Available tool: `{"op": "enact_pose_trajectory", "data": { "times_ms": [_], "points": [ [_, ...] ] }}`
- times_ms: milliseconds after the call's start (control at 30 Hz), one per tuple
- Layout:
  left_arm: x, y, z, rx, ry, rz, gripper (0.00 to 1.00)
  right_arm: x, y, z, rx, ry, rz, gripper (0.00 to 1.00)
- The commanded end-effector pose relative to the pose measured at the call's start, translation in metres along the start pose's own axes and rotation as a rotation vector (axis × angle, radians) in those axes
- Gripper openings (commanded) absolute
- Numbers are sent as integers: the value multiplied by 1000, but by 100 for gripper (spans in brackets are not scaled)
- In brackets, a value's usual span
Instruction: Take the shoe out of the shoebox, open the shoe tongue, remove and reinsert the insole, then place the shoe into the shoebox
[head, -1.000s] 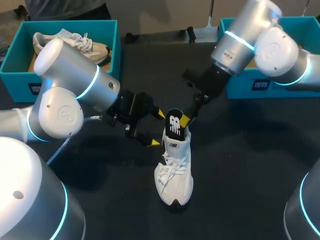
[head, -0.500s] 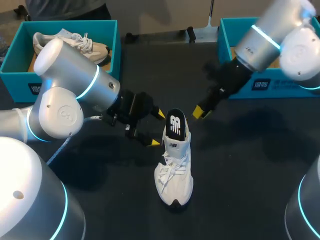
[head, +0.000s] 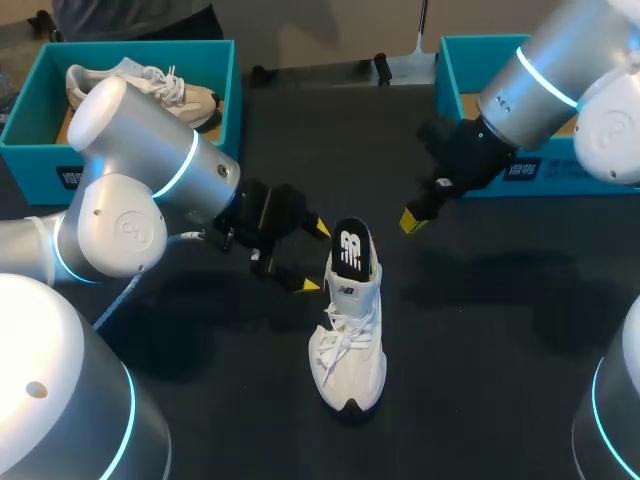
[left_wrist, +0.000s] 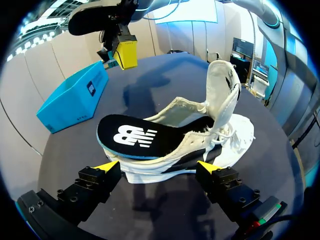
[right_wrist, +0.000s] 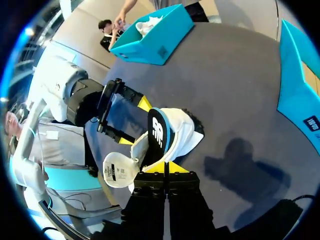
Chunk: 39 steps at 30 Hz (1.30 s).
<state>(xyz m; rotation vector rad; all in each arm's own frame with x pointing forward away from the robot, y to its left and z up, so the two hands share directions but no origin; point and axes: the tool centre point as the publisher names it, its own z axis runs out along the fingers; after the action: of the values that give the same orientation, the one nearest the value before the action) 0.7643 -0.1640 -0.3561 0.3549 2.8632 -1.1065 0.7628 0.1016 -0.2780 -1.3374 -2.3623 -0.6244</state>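
Observation:
A white shoe (head: 347, 345) stands on the black table, toe toward the front. Its black insole (head: 350, 250) sticks up out of the heel. In the left wrist view the insole (left_wrist: 131, 138) lies half inside the shoe (left_wrist: 220, 142), with the tongue (left_wrist: 223, 87) folded up. My left gripper (head: 312, 257) is open beside the heel; its yellow tips (left_wrist: 107, 165) flank the shoe without gripping it. My right gripper (head: 412, 220) hovers right of the insole, shut and empty. The right wrist view shows the right gripper (right_wrist: 165, 167) with its tips pressed together, short of the shoe (right_wrist: 182, 132).
A teal shoebox (head: 215, 110) at the back left holds another shoe (head: 150, 85). A second teal shoebox (head: 540, 172) stands at the back right, behind my right arm. The table (head: 480, 330) is dark around the shoe.
My right gripper let go of the insole, drew back to the right and closed its fingers. The left arm and the shoe stayed put.

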Motion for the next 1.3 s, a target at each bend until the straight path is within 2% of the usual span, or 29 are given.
{"op": "enact_pose_trajectory", "data": {
  "times_ms": [33, 133, 167, 200, 233, 267, 333, 433, 600, 800, 967, 1167, 1300],
  "points": [
    [1, 0, 0, -3, -1, 0, 100, 2, -2, -1, -3, -10, 1, 0],
    [1, 0, 0, -3, -1, 0, 100, 2, -2, -1, -3, -10, 1, 0],
    [2, 2, -5, -2, -2, 3, 100, -2, -2, 7, -25, -34, 52, 0],
    [5, 1, -10, -10, -3, 1, 100, -4, -2, 12, -7, -93, 93, 0],
    [8, 0, -15, -15, -11, 5, 100, -4, -1, 15, -47, -99, 82, 0],
    [6, 6, -20, -21, -10, 20, 100, -6, -3, 20, -14, -155, 144, 0],
    [-1, 21, -34, -29, -28, 20, 100, -5, -4, 23, -37, -198, 162, 0],
    [3, 23, -48, -9, -40, 12, 100, -7, -7, 26, -22, -275, 239, 0],
    [-16, 55, -73, -6, -60, -13, 100, 2, -4, 33, -38, -310, 272, 0],
    [-18, 74, -97, 8, -65, -7, 100, 14, -1, 36, -64, -367, 303, 0],
    [-16, 76, -110, 17, -88, -10, 100, 23, -7, 38, -85, -383, 331, 0],
    [-17, 67, -118, 35, -104, 11, 100, 32, -10, 46, -91, -397, 345, 0],
    [-21, 61, -122, 51, -120, 20, 100, 38, -8, 43, -93, -416, 333, 0]
  ]
}}
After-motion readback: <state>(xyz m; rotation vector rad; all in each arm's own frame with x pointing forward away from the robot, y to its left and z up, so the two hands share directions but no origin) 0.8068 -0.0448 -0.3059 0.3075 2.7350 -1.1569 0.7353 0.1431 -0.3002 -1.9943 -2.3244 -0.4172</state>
